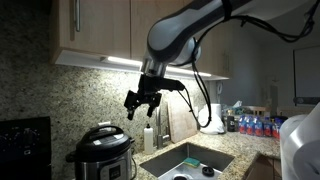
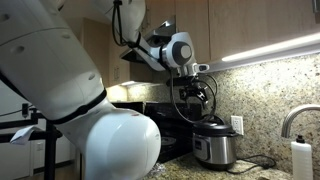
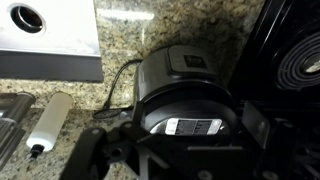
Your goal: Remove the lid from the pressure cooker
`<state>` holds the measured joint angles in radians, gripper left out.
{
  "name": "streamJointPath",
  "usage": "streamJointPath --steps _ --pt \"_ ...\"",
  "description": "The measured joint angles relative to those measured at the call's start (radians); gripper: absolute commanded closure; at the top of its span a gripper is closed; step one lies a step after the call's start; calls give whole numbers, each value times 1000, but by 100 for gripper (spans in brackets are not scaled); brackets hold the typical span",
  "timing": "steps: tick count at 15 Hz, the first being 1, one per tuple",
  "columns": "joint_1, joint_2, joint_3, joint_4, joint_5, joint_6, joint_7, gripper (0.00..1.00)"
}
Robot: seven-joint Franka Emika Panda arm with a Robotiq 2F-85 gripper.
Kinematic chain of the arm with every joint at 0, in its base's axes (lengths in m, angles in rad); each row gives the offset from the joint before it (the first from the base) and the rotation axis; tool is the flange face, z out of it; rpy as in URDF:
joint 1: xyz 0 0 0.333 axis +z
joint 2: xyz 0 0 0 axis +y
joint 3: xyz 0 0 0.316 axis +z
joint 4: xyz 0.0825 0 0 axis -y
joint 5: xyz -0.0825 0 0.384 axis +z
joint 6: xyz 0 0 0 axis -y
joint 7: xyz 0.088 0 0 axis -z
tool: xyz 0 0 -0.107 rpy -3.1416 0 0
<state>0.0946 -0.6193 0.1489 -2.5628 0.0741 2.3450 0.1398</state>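
**Pincer released above the lidded cooker**

Pincer [image 1: 141, 112] hangs in the air with its jaws spread wide and nothing between them, pointing down. It sits higher than the lid [image 1: 102, 133] and does not touch it, a gap that both exterior views show. In the wrist view, the pincer [image 3: 170, 165] fills the bottom edge, with the lid [image 3: 185, 85] straight below the camera.

The black lid is seated on the pressure cooker [image 1: 102, 160], its raised handle on top. The cooker's dark control panel [image 3: 195, 127] faces the upper edge of the wrist view.

The cooker stands on the speckled granite table [image 3: 170, 25], close to the wall. A dark cord [image 3: 112, 90] curls off one side of it. A black stove [image 3: 295, 70] lies just beside the cooker. On the other side are a white bottle [image 3: 48, 125] and, further off, a steel sink [image 3: 50, 45].
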Motion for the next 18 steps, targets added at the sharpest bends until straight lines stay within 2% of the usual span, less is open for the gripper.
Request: streamJointPath --steps 2,11,14,18 --pt "-16 3 19 -37 -12 79 19 0" --pt "-8 32 30 -46 2 119 46 0" --pt "2 114 80 -69 49 310 184 0" --pt "-21 321 175 -36 55 580 423 0"
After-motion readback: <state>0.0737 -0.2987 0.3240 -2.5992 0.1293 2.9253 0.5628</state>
